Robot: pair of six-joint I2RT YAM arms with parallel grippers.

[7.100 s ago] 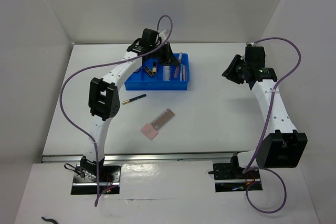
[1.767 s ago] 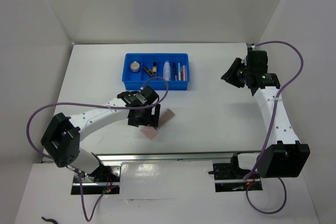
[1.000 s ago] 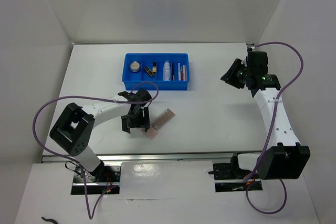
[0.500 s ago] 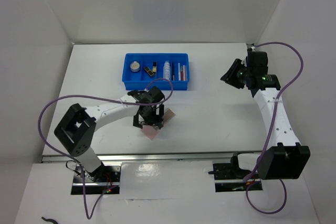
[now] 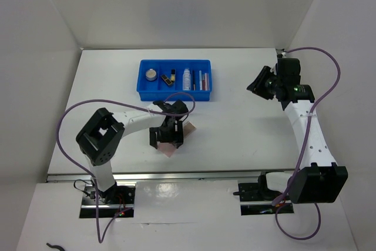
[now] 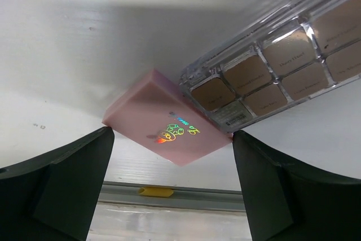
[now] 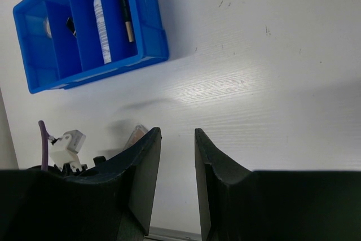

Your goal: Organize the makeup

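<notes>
White walls close round a bare white counter (image 5: 106, 86), and toward its near left the left end effector (image 5: 166, 139) hangs low over the two loose pieces of makeup. Its wrist camera shows both dark fingers (image 6: 62, 184) spread wide, gripping nothing. The pink palette (image 6: 163, 122) lies flat on the counter straight below, in the gap between them. That is the relation the pick turns on, to my eye: the pink palette sits square under this end effector, but skewed to it. Its long axis runs on a slant from upper left to lower right of the wrist view, not straight across the line between the fingers. Just to its right, touching it, a clear-lidded palette (image 6: 282, 55) of tan pans stretches up and away to the right. One corner appears to overlap the pink one's edge, so closing on one palette may well shift the other. Farther back, near the middle of the counter, the blue tray (image 5: 176, 96) holds a round compact, lipsticks, a clear tube and pencils in its compartments, well apart from the palettes. Over on the right the right end effector (image 7: 177, 136) is raised and well clear of everything. A narrow gap shows between its jaws with nothing in it, so the left arm is plainly the nearer one.
</notes>
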